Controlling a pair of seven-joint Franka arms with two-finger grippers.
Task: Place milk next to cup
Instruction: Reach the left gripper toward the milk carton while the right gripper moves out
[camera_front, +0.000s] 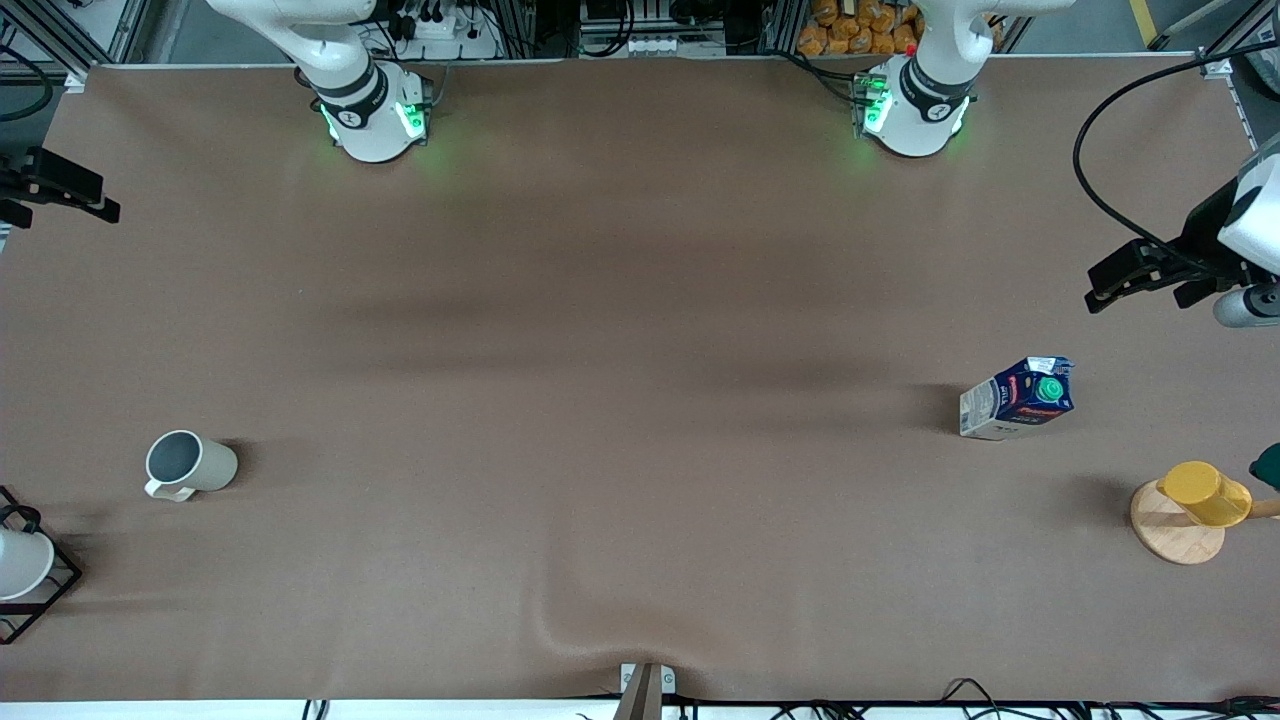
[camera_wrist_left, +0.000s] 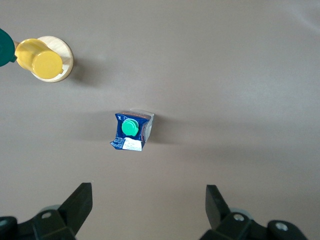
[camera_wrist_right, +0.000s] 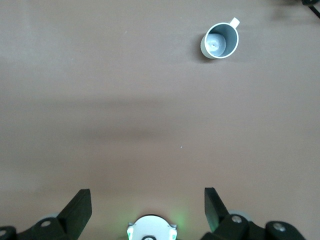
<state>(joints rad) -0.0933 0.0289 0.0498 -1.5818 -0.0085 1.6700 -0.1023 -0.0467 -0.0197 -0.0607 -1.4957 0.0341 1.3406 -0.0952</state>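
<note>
While the front view is cropping both grippers at the table's ends, each wrist view is showing its left gripper (camera_wrist_left: 148, 210) and right gripper (camera_wrist_right: 147, 210) spread apart, empty. Milk (camera_front: 1017, 399) is standing upright near the yellow cup (camera_front: 1205, 493); the cup (camera_front: 189, 465) is sitting well apart, bare table (camera_front: 620, 400) lying between.

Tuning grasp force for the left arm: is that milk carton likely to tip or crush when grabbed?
The milk carton stands upright and tall for its base, so a push near the green cap could probably tip it. Its flat sides look like thin card, likely denting under a hard squeeze. How full or heavy it is cannot be seen.
</note>
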